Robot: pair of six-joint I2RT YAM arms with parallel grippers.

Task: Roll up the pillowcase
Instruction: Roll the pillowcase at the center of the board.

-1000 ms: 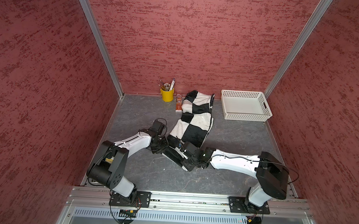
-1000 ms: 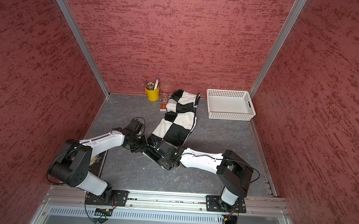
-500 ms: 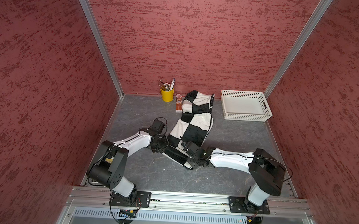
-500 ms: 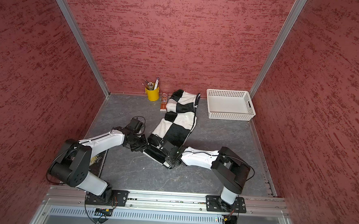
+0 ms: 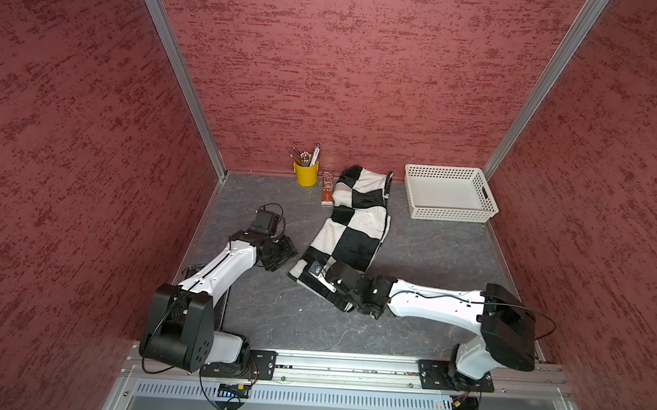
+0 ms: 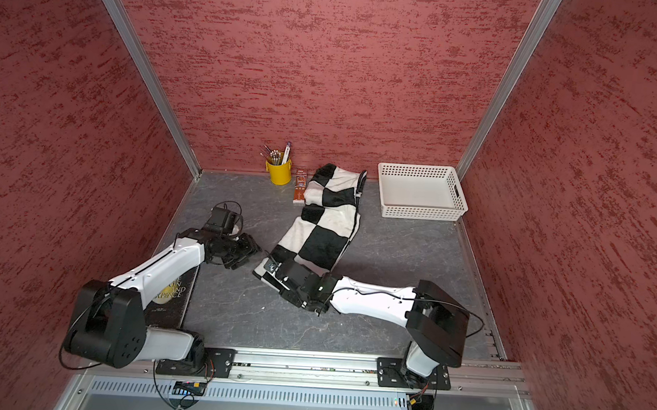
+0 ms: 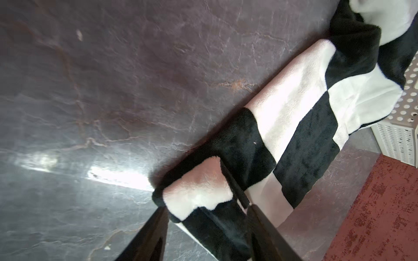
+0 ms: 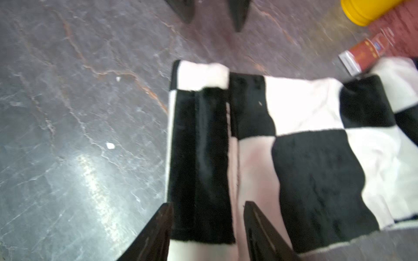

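Note:
The black-and-white checked pillowcase point(image 5: 356, 230) point(image 6: 325, 236) lies in a long strip from the back wall toward the front. Its near end is folded over into a flat band point(image 8: 201, 158). My right gripper point(image 5: 311, 276) point(image 8: 207, 203) sits over that band, open, one finger at the band's outer edge and the other on the flat cloth just past its inner edge. My left gripper point(image 5: 288, 250) point(image 7: 207, 208) is open and stands a little off the band's left corner point(image 7: 194, 187). Its fingertips point(image 8: 237, 18) show clear of the cloth in the right wrist view.
A yellow cup of pens point(image 5: 305, 172) and an orange box point(image 5: 327, 190) stand at the back wall beside the pillowcase's far end. A white perforated basket point(image 5: 449, 193) fills the back right corner. A dark book point(image 6: 171, 294) lies under my left arm. Red walls enclose three sides.
My left gripper has opened and drawn back to the left, off the pillowcase's near corner. My right gripper stays over the folded band, its jaws a little narrower.

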